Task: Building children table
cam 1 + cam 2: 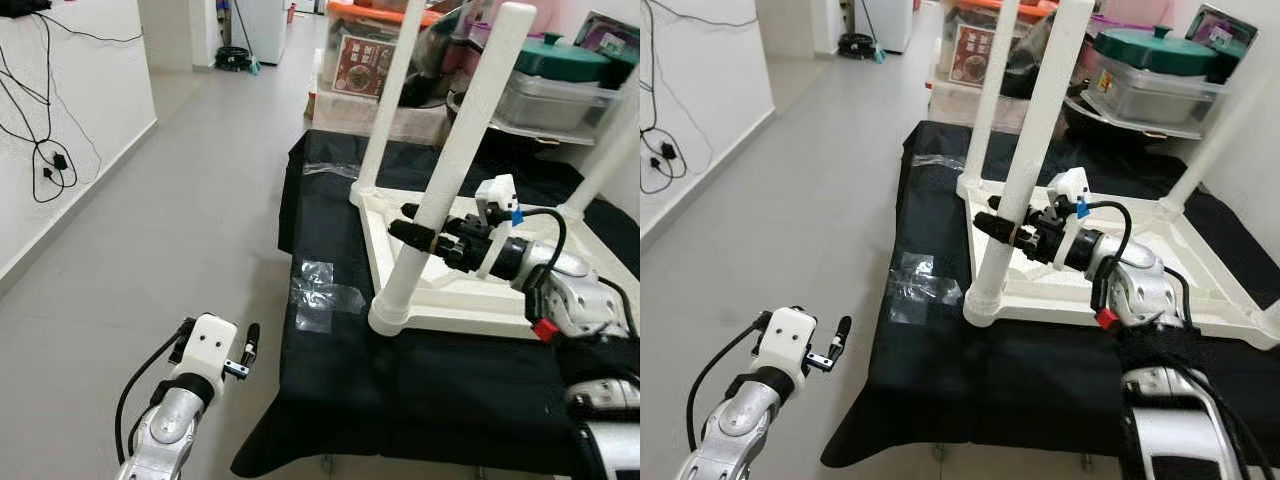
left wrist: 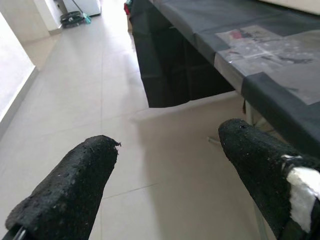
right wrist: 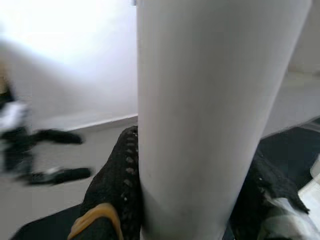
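While you watch: upturned white table [image 1: 470, 300] lies on the black-covered bench [image 1: 330, 400].
Right gripper [image 1: 420, 232]: clamped around the near table leg [image 1: 450, 165].
Left gripper [image 1: 247, 352]: your spare, fingers spread, above floor [image 1: 180, 200].

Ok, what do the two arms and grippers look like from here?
Both arms are silver metal with black cables looping out near the wrists. The left gripper has a white boxy wrist housing and two long black fingers with a coarse, grainy surface; one carries a white patch. The right gripper is black behind a white bracket with a blue clip, red tab and black strap.
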### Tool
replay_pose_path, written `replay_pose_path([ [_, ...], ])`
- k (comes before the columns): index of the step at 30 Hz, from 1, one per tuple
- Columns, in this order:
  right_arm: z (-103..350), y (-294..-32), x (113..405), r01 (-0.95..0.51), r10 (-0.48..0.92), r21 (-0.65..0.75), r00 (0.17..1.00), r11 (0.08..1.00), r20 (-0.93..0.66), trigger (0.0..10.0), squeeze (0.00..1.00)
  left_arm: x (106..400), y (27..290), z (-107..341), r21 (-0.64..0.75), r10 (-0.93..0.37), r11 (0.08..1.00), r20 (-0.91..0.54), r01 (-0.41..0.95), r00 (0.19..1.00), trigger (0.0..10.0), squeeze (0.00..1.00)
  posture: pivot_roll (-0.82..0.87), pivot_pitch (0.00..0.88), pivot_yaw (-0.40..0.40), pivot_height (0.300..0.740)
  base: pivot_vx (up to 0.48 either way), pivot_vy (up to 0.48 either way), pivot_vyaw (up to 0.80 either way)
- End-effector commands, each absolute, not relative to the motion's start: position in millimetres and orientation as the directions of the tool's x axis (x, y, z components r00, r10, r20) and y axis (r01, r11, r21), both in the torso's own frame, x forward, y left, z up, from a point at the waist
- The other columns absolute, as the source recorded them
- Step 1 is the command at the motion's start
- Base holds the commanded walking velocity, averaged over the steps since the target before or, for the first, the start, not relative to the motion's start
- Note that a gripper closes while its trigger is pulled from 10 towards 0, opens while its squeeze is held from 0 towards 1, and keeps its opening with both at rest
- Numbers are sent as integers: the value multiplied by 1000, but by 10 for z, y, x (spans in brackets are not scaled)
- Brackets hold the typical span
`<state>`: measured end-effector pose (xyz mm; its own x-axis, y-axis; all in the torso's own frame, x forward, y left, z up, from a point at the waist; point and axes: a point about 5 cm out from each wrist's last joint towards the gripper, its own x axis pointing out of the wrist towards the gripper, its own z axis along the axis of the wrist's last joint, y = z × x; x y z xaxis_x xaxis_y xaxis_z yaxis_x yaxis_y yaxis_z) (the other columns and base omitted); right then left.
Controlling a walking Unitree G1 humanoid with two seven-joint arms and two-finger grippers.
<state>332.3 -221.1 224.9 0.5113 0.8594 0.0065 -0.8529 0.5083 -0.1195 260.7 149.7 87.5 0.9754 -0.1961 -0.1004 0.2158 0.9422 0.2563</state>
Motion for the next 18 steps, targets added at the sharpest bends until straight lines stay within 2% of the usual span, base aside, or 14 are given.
replay_pose_path([
  [1,2307,-2071,3186,-920,933,-177,359,349,-33,0,0,2601,1465,855,258,-212,938,-107,233,971,10000,0,87,0,-128,740,0,0,0],
  [2,2281,-2064,3165,-922,933,-175,357,344,-47,0,0,2600,1466,852,258,-213,937,-108,234,971,10000,0,85,0,-128,740,0,0,0],
  [3,2255,-2058,3198,-909,917,-167,396,383,-51,0,0,2599,1471,848,259,-212,937,-109,234,971,10000,0,84,0,-128,740,0,0,0],
  [5,2255,-2058,3198,-909,917,-167,396,383,-51,0,0,2599,1471,848,259,-212,937,-109,234,971,10000,0,84,0,-128,740,0,0,0],
  [6,2092,-2112,3541,-687,681,-112,726,717,-92,0,0,2604,1482,845,261,-209,937,-109,231,972,10000,0,84,0,-129,740,0,0,0],
  [7,2008,-2146,3659,-558,546,-89,828,825,-128,0,0,2607,1484,846,262,-208,938,-109,229,972,10000,0,84,0,-129,740,0,0,0],
  [8,1943,-2170,3721,-456,439,-89,884,885,-160,0,0,2609,1485,846,262,-207,938,-109,229,972,10000,0,87,0,-130,740,0,0,0],
  [9,1873,-2253,3784,-273,255,-82,950,959,-178,0,0,2609,1478,848,262,-208,938,-108,229,972,10000,0,87,0,-130,740,0,0,0],
  [10,1795,-2306,3789,-136,123,-60,975,989,-185,0,0,2606,1469,850,262,-209,937,-107,231,972,10000,0,90,0,-131,740,0,0,0],
  [12,1737,-2340,3785,-44,34,-45,980,998,-195,0,0,2603,1462,851,261,-210,937,-106,232,972,10000,0,90,0,-131,740,0,0,0],
  [13,1737,-2340,3785,-44,34,-45,980,998,-195,0,0,2603,1462,851,261,-210,937,-106,232,972,10000,0,90,0,-131,740,0,0,0],
  [14,1588,-2441,3683,196,-189,9,958,981,-213,0,0,2591,1468,850,262,-210,937,-107,232,972,10000,0,93,0,-135,740,0,0,0],
  [16,1588,-2441,3683,196,-189,9,958,981,-213,0,0,2591,1468,850,262,-210,937,-107,232,972,10000,0,93,0,-135,740,0,0,0],
  [18,1451,-2514,3499,405,-388,23,889,914,-244,0,0,2584,1501,841,265,-202,938,-111,225,973,10000,0,95,0,-137,740,0,0,0],
])
